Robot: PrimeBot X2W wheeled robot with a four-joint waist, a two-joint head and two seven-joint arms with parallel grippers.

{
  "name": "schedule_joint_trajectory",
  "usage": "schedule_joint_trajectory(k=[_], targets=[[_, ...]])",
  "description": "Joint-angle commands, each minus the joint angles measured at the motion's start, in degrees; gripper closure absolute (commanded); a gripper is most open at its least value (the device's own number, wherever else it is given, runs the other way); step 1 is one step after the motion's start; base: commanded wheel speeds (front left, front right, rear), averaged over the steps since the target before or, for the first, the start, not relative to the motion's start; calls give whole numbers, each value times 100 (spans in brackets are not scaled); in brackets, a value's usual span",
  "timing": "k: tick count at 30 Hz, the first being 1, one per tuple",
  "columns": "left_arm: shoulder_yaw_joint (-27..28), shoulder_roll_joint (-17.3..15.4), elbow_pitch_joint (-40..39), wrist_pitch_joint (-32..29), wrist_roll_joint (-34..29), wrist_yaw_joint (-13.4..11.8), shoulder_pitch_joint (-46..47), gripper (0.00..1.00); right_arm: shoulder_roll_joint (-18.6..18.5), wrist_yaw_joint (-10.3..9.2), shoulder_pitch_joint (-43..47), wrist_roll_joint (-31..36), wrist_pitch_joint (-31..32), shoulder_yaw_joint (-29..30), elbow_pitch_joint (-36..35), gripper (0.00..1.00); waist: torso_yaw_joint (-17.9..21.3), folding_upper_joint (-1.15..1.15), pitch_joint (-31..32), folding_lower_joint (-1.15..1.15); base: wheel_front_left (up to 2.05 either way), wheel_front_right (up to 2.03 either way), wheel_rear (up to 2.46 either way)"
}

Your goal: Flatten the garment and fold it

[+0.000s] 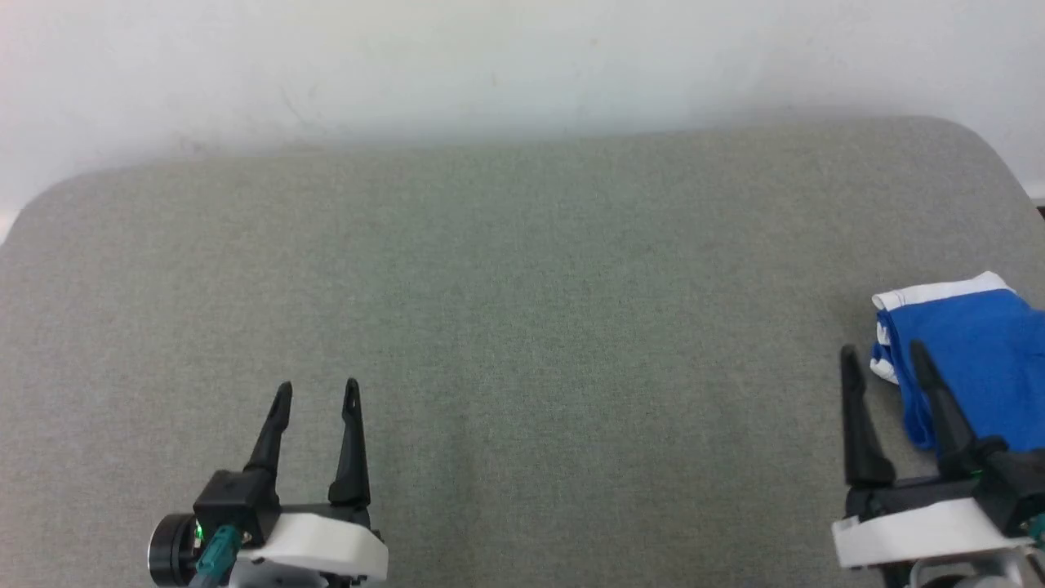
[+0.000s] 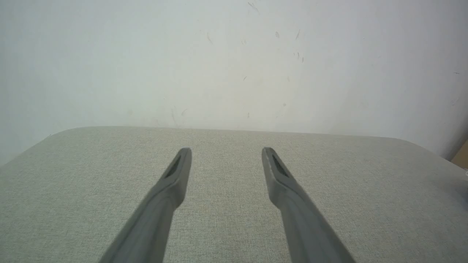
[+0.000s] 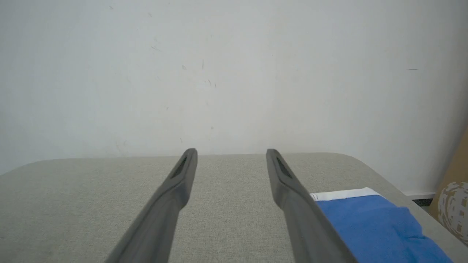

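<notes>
The blue shorts (image 1: pixel 971 351) lie folded into a compact bundle at the right edge of the grey padded table (image 1: pixel 522 310), white hem trim along their far side. My right gripper (image 1: pixel 883 353) stands open just left of the bundle, its right finger over the fabric's left edge. In the right wrist view the shorts (image 3: pixel 373 226) show to the lower right of the open right gripper (image 3: pixel 231 152), with nothing between the fingers. My left gripper (image 1: pixel 318 390) is open and empty over bare table at the lower left. The left wrist view has the left gripper (image 2: pixel 226 150) above bare table.
A pale wall (image 1: pixel 522 65) rises right behind the table's far edge. A brown cardboard object (image 3: pixel 453 197) stands beyond the table's right side. The table's corners are rounded, and its wide middle and left (image 1: pixel 408 286) are bare fabric.
</notes>
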State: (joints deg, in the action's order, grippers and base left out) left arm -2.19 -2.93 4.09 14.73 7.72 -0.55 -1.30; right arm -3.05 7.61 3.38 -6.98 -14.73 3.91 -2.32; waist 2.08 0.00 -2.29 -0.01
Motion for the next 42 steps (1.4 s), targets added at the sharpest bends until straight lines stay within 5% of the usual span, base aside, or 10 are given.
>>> schedule_joint_trajectory(k=[1, 13, 14, 42], targets=[[-1, 5, 15, 27, 35, -11, -60, 0, 16, -12, 70, -48, -20, -44, -42, 0, -29, 0, 111, 1, 0, 0, 0], [-78, 5, 189, 27, -108, -28, -202, 0, 17, -12, 182, -223, -9, -237, 68, 0, -125, 0, 179, 1, 0, 0, 0], [-63, 0, 177, -8, -77, -7, -175, 100, 1, 0, 144, -203, 9, -231, 63, 100, -125, 0, 181, 1, 0, 0, 0], [-2, 1, 56, -313, -215, 7, -113, 100, 2, -2, 43, -17, 310, -262, 97, 100, -142, 0, 192, 1, 0, 0, 0]])
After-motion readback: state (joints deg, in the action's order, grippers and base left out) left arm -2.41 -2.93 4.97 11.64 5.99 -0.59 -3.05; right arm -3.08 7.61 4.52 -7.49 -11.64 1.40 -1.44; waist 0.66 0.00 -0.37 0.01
